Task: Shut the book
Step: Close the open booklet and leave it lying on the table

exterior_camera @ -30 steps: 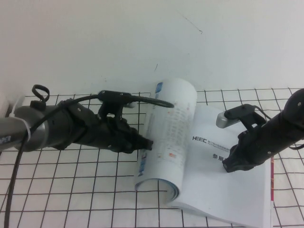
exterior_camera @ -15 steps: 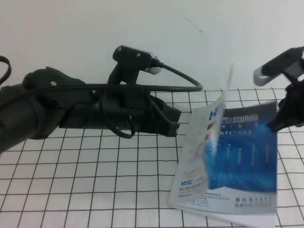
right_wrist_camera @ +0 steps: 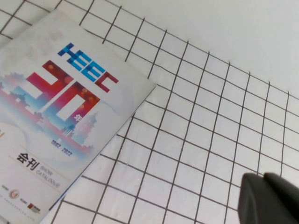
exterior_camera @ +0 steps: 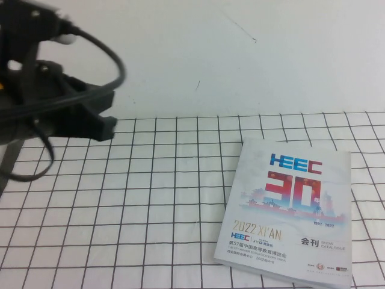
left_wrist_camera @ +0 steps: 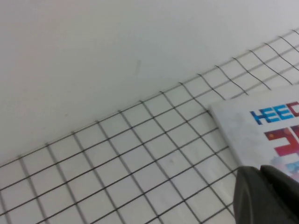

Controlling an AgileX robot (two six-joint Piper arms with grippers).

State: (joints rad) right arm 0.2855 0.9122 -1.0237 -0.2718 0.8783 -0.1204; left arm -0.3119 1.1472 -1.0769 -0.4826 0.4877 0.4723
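Looking at the table, I'd call the job basically done. The pale glossy paperback catalogue with blue "HEEC" lettering and a big red "30" on the cover (exterior_camera: 286, 214) lies flat and shut, front cover up, on the white mat with black grid lines (exterior_camera: 150, 211). From the high view it sits around 4 o'clock on the mat, turned a little so its top edge leans toward 1 o'clock. No page sticks up and no corner curls that I can make out. Its near edge runs to the bottom of the frame, so I can't check that part.

The left gripper (exterior_camera: 101, 120) hangs up around 10 o'clock, raised off the mat and well apart from the book, touching nothing. It's a dark blur, so I can't tell whether it's spread or closed, but it isn't carrying anything. Its wrist camera shows bare grid with a corner of the cover just beside the dark tip.

The right gripper (right_wrist_camera: 268, 198) doesn't show in the high view at all. Only a dark sliver of it appears in its own wrist camera, above the grid and clear of the book. Same deal there: can't tell wide or narrow.

What's left, as far as I can judge? Nothing on the book itself. At most, the arms need parking.
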